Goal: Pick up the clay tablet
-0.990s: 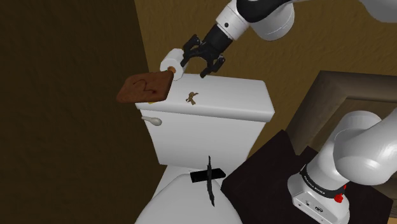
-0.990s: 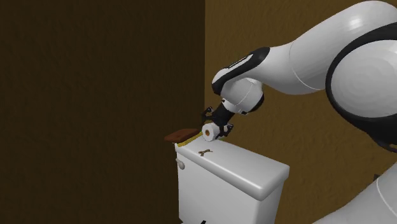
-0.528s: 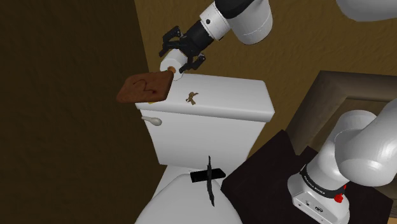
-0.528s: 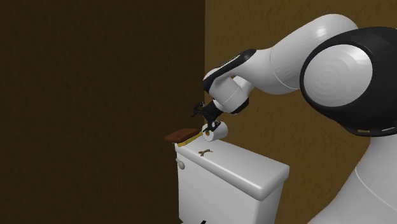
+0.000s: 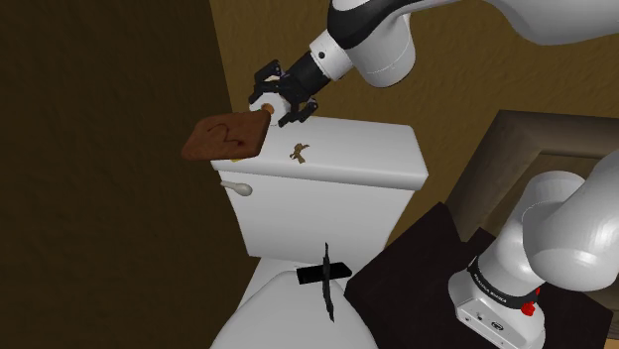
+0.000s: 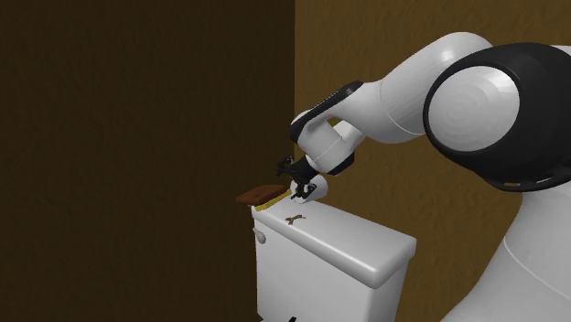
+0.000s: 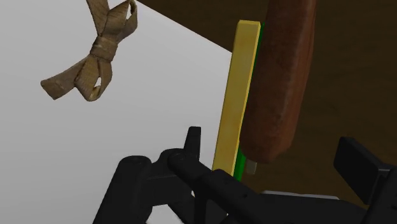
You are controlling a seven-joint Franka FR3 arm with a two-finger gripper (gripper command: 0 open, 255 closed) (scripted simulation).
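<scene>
Gripper (image 5: 282,99) hovers at the end of the white toilet tank lid (image 5: 347,159) toward the shoulder view's left, fingers spread apart, clasping nothing. The clay tablet (image 5: 226,137) is brown with a scratched mark. It lies flat at that lid end, overhanging the edge, on a thin yellow slab (image 7: 238,95) with a green top. In the wrist view the tablet's near end and the slab sit between the fingers; contact is hard to tell. A small tan bow (image 7: 94,54) lies on the lid nearby.

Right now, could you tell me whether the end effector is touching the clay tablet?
Apart: in the wrist view the end effector stands open, its fingers flanking the tablet with gaps on both sides.
</scene>
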